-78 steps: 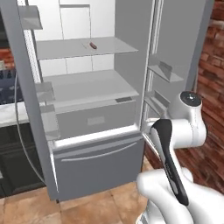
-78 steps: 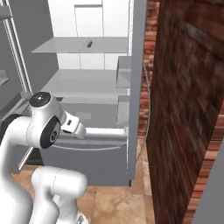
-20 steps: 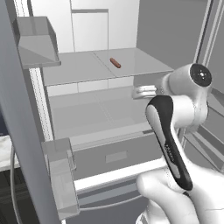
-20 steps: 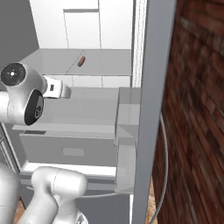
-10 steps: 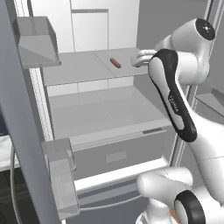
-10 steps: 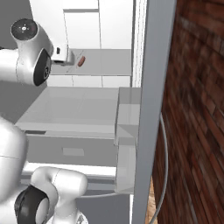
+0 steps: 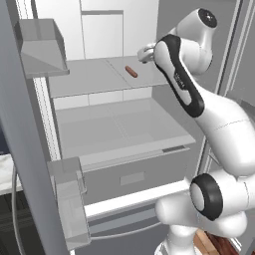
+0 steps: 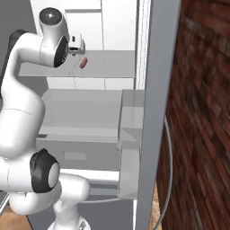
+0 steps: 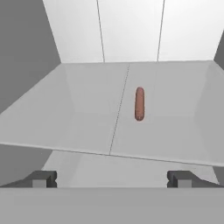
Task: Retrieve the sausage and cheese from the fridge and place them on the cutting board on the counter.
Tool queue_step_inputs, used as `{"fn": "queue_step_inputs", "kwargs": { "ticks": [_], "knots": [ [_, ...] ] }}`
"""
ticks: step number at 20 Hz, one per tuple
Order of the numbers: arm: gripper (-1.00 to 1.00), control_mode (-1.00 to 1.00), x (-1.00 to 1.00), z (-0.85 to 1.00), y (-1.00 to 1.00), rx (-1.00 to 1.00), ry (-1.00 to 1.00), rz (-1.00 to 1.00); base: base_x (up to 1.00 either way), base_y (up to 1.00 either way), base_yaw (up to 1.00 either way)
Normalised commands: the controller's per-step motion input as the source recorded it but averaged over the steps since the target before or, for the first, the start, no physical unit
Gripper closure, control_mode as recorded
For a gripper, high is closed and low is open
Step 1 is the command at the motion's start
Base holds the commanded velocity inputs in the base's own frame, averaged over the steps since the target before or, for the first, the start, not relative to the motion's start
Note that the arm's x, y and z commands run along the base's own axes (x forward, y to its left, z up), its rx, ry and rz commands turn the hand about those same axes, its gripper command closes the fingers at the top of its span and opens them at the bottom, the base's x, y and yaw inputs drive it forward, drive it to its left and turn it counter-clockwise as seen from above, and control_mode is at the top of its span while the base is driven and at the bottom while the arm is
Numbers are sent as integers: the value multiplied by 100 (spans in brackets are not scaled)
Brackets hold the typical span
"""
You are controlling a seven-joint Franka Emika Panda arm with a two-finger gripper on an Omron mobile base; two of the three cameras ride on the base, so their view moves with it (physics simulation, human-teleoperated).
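Door bins (image 7: 42, 47) are seen at the upper left of the left base view, swung clear so the fridge (image 7: 119, 124) shelf is reachable. Right of centre, the sausage (image 9: 139, 103) is lying there, and the gripper (image 9: 111, 178) is held fully spread and empty, lined up for a reach.

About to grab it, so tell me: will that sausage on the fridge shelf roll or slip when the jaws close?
The sausage is a smooth round cylinder lying loose on a flat shelf, so a sideways nudge would probably roll it. It looks small and light, likely easy to lift. Its rounded ends may slip; gripping across the middle seems safer.
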Motion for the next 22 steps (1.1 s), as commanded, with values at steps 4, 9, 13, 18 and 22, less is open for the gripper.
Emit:
{"fn": "queue_step_inputs", "kwargs": {
  "ticks": [4,9,13,18,22],
  "knots": [
    [-100,-100,80,-34,6,0,0,0,0,0,0],
    [-100,-100,75,-20,0,0,0,0,0,0,0],
    [-100,-100,74,-4,0,0,0,0,0,0,0],
    [-100,-100,28,-17,0,-2,0,0,0,0,0],
    [-100,-100,48,-15,2,-3,0,0,0,0,0]
  ]
}}
